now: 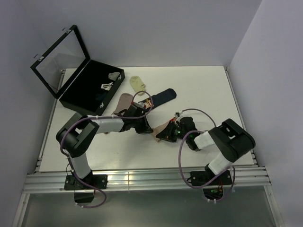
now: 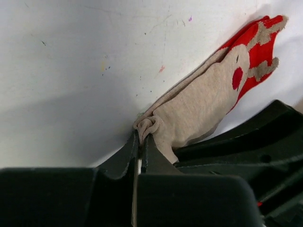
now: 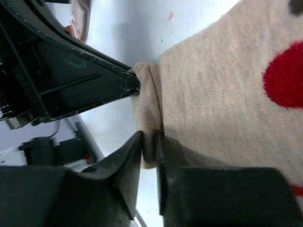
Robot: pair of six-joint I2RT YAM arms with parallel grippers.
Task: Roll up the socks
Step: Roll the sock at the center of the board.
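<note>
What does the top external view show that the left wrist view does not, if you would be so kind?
Only the top external view shows the open black case, the pale-yellow sock, the navy sock and the pink sock. Only the left wrist view shows how the left gripper is shut on the bunched edge of the beige sock. Both show the beige sock and the white table.

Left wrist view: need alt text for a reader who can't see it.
The left gripper is shut on a bunched edge of the beige sock. The sock lies on the white table, and its red end points to the upper right. Black housing fills the lower right corner, beside the sock.
</note>
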